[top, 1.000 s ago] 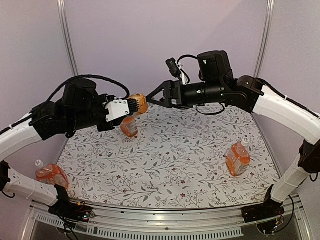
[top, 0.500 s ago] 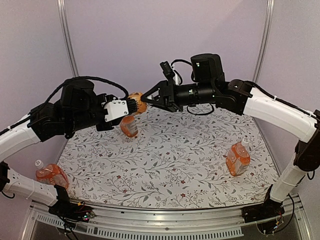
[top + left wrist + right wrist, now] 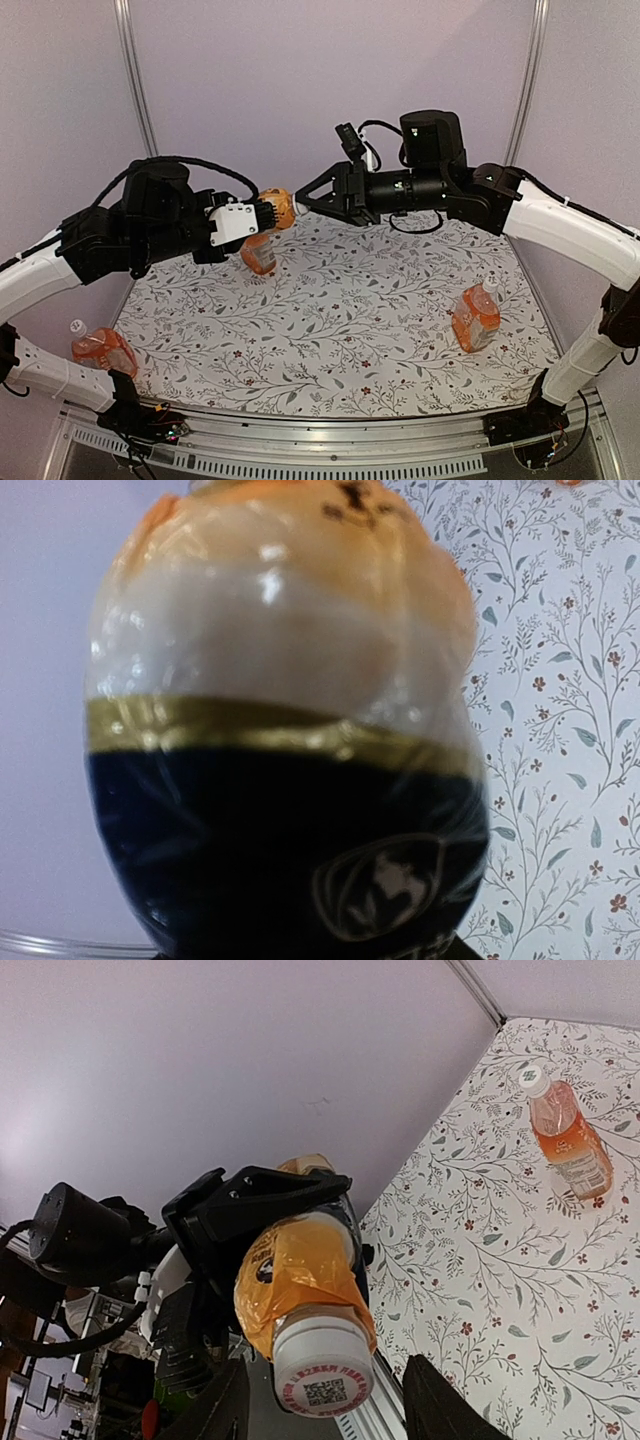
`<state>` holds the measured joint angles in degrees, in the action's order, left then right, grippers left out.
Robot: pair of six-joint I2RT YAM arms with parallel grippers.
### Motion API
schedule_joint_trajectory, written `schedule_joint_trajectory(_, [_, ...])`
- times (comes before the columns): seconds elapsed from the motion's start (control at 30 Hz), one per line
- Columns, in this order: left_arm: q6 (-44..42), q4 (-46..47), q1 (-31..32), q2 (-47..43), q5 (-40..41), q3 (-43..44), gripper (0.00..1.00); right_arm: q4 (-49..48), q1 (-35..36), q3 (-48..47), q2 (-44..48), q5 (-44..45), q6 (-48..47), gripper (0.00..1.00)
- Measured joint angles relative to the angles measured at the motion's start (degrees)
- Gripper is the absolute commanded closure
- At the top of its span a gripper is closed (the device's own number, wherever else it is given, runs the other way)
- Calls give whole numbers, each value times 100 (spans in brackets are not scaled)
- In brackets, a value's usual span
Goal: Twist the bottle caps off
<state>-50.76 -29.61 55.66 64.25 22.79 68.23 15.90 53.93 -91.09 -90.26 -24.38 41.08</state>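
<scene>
Clamped in the left tool [image 3: 262,213], the dark-labelled bottle [image 3: 280,208] lies level, its white ribbed cap [image 3: 322,1378] facing the right tool [image 3: 306,201], whose fingers stand apart, flanking that cap.

Left gripper [image 3: 270,211] clamped, right gripper [image 3: 306,197] splayed — aloft

1. Dark-labelled bottle [image 3: 284,207]: clamped in my left gripper [image 3: 270,212], horizontal above the far-left part of the floral mat [image 3: 350,330]. Its white ribbed cap [image 3: 322,1372] is on.
2. Second bottle [image 3: 258,253]: orange label, on the mat's far-left part; cap hidden.
3. Third bottle [image 3: 101,349]: at the mat's near-left corner; third cap [image 3: 77,326] on.
4. Fourth bottle [image 3: 476,317]: on the mat's right side; fourth cap [image 3: 490,284] on.
</scene>
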Motion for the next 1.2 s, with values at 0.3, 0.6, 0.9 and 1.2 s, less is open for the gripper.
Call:
schedule_joint_trajectory(0.3, [-4, 9, 0, 0, 0, -4, 71, -15, -2, 0, -2, -129, 24, 66])
schedule_joint_trajectory(0.6, [-24, 15, 2, -4, -7, -4, 71, -33, -11, -15, -92, -372, 31, 68])
schedule_joint_trajectory(0.9, [-22, 2, 2, -13, -4, -33, 71, -61, -26, -46, -170, -498, 15, 100])
schedule_joint_trajectory(1.2, [363, -946, -11, -61, -791, 275, 74, 599, 236, -238, -151, -402, -977, 100])
